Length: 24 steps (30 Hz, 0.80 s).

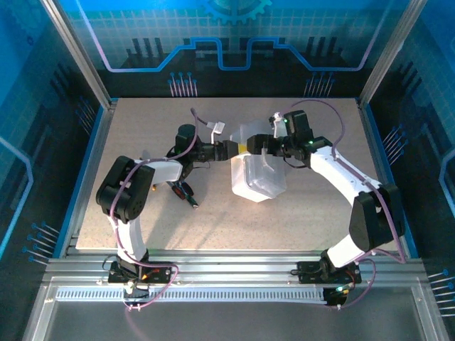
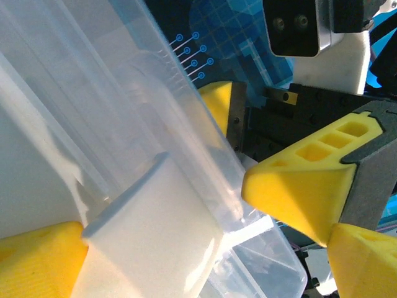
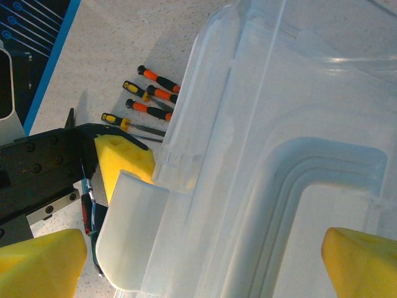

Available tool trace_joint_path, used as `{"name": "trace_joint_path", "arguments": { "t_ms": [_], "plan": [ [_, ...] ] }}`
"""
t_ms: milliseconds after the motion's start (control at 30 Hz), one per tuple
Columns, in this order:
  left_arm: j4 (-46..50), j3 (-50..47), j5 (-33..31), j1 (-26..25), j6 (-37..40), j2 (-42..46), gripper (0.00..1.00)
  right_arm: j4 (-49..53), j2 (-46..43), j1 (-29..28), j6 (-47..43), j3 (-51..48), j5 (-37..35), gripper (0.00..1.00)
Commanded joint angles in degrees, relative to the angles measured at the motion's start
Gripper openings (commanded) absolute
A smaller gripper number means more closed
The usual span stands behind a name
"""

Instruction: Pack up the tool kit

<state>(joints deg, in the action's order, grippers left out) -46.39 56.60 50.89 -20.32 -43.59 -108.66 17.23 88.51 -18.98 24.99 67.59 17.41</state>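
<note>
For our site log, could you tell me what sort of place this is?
Probably a lab robot test cell: a silver aluminium-profile frame, blue circuit-patterned wall panels, and a black-and-white left arm and right arm bolted at the edge of a speckled beige tabletop.

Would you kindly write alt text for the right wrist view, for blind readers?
A clear plastic case fills most of the frame, close up between the right gripper's open yellow fingertips. Left of it, several small screwdrivers with orange and black handles lie on the speckled table, and the left gripper sits by the case's edge.
</note>
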Motion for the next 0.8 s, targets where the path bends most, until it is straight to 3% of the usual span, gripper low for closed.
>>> {"name": "trace_joint_path", "arguments": {
  "t_ms": [0,300,467,600,767],
  "plan": [
    [12.5,-2.7,-6.0,0.1,-1.1,-6.4,0.99,5.0,-3.9,2.0,-1.0,2.3,4.3,1.0],
    [11.2,-2.2,-6.1,0.0,-1.8,-8.8,0.99,5.5,-5.1,4.8,-1.9,1.7,5.0,1.0],
    [13.3,-2.5,-6.6,0.0,-0.4,-6.6,0.99,13.6,-5.0,5.0,-6.7,3.2,-6.0,1.0],
    [24.1,-1.2,-9.8,0.0,5.6,-0.8,0.99,17.7,-4.3,4.4,-9.1,2.9,-15.1,1.0],
    [49.4,5.6,-21.2,-0.1,19.2,8.5,0.99,18.3,-1.9,3.0,-9.9,2.5,-20.0,1.0]
  ]
}}
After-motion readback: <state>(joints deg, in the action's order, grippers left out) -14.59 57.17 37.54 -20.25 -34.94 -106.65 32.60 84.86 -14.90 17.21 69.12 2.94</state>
